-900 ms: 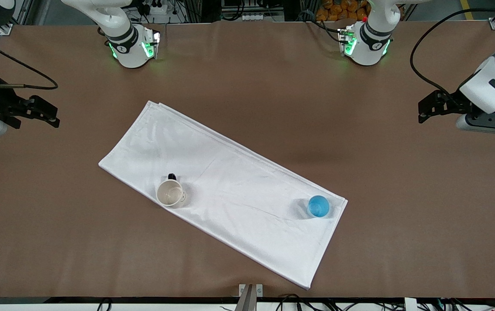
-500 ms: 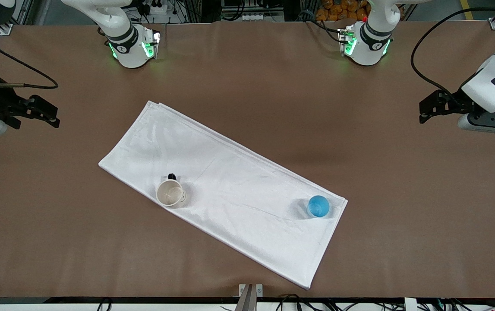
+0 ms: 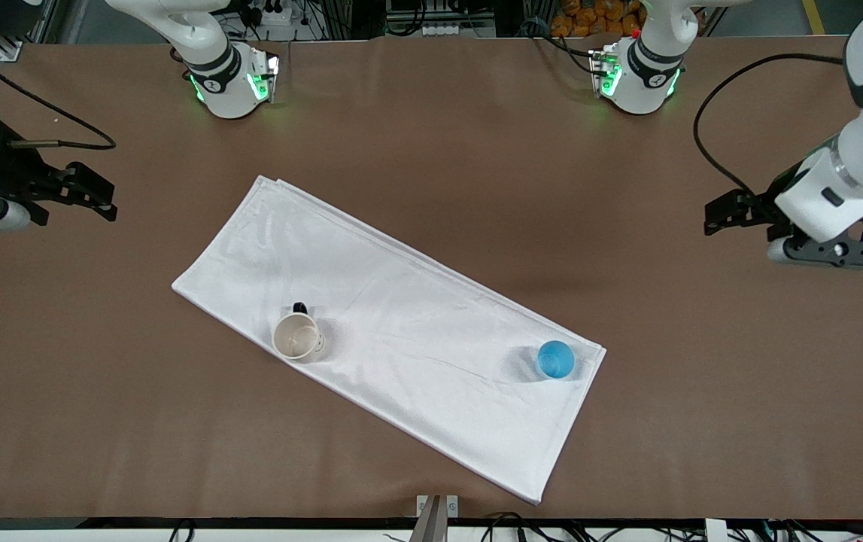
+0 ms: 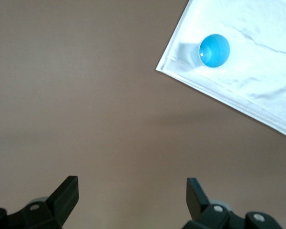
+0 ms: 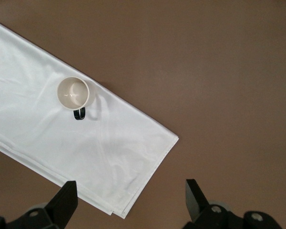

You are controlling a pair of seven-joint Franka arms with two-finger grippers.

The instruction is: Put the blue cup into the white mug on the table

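Note:
The blue cup (image 3: 555,359) stands upright on a white cloth (image 3: 401,331), at the cloth's corner toward the left arm's end of the table (image 3: 431,135). The white mug (image 3: 296,336) with its black handle stands upright on the same cloth, toward the right arm's end. My left gripper (image 3: 718,213) is open and empty over bare table, well apart from the cup. In the left wrist view the gripper (image 4: 132,190) shows wide open, with the cup (image 4: 214,50) ahead. My right gripper (image 3: 105,199) is open and empty over bare table. The right wrist view shows that gripper (image 5: 131,191) and the mug (image 5: 73,93).
The white cloth lies slantwise across the middle of the table, also showing in the left wrist view (image 4: 257,81) and the right wrist view (image 5: 62,148). The two arm bases (image 3: 232,83) (image 3: 638,75) stand at the table's edge farthest from the front camera. Cables trail from both wrists.
My left gripper has moved in over the table toward the cloth. My right gripper has shifted slightly inward. The cup, mug and cloth have not moved.

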